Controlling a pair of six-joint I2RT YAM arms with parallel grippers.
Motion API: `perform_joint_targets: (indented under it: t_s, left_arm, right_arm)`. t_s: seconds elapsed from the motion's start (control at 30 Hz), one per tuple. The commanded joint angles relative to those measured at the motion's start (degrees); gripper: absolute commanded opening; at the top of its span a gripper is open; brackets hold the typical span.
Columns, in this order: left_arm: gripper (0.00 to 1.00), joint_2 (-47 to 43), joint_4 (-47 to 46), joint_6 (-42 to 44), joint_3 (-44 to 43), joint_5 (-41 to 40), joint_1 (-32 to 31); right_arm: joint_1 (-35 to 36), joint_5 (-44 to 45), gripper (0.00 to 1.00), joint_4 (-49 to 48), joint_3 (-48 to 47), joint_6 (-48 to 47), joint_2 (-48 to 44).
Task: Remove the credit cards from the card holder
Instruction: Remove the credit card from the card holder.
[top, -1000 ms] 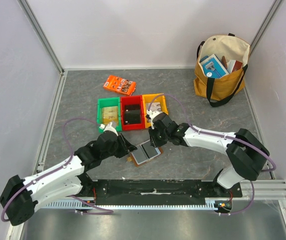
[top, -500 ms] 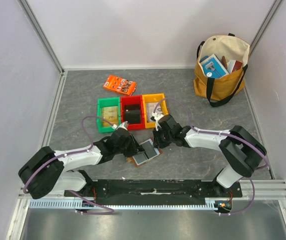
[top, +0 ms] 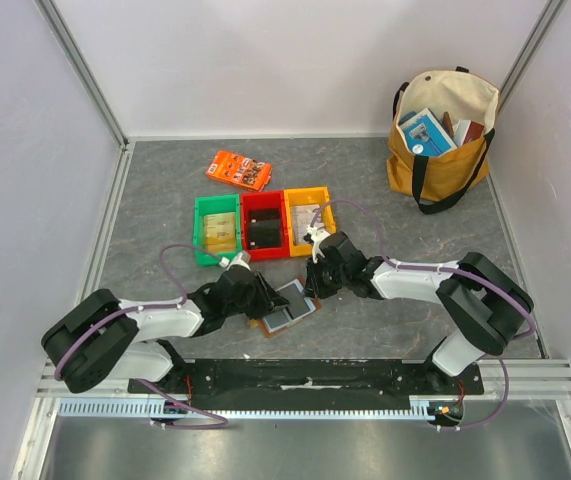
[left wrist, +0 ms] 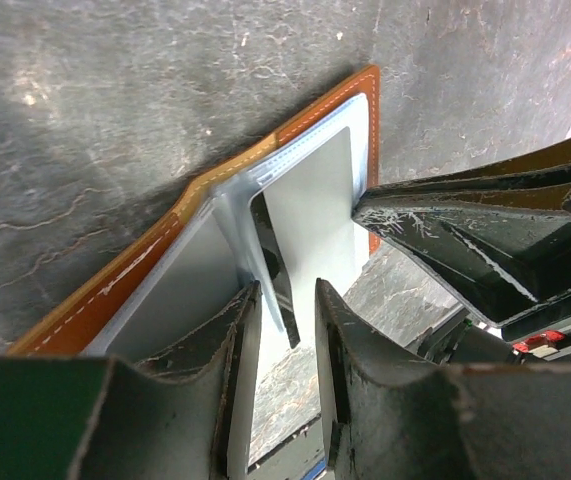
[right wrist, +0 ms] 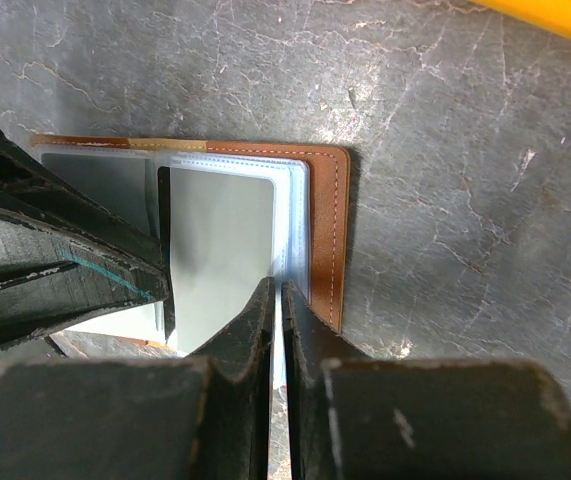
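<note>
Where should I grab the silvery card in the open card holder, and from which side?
Likely pinch the silvery card by its edge nearest the left gripper, approaching low from there. It lies flat inside a clear sleeve of the card holder, so only a thin edge offers the jaws a hold.

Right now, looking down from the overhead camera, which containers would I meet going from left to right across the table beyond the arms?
green bin → red bin → yellow bin → tote bag
</note>
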State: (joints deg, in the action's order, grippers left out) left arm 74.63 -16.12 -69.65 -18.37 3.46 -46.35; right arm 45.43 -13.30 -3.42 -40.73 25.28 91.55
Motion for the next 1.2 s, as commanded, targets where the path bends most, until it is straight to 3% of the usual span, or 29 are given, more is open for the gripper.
perform_joint_targets:
  t_s: [0.0, 0.4, 0.57, 1.17]
  left_arm:
    - [0.35, 0.6, -3.4, -3.1, 2.7, -2.7, 0.0]
    - [0.29, 3.4, -19.6, -4.4, 9.7, -0.9, 0.0]
    - [0.2, 5.6, -26.2, -4.2, 11.4, 0.1, 0.0]
    - [0.15, 8.2, -35.2, -2.0, 12.2, 3.0, 0.0]
  right_arm:
    - [0.3, 0.1, 0.11, 4.3, 2.1, -0.1, 1.0]
    - [0.1, -0.4, 0.1, 3.9, 2.1, 0.6, 1.4]
    - [0.1, -0.5, 0.1, 3.9, 2.1, 0.7, 1.4]
    - [-0.3, -1.6, 0.1, 2.5, 1.7, 1.0, 2.1]
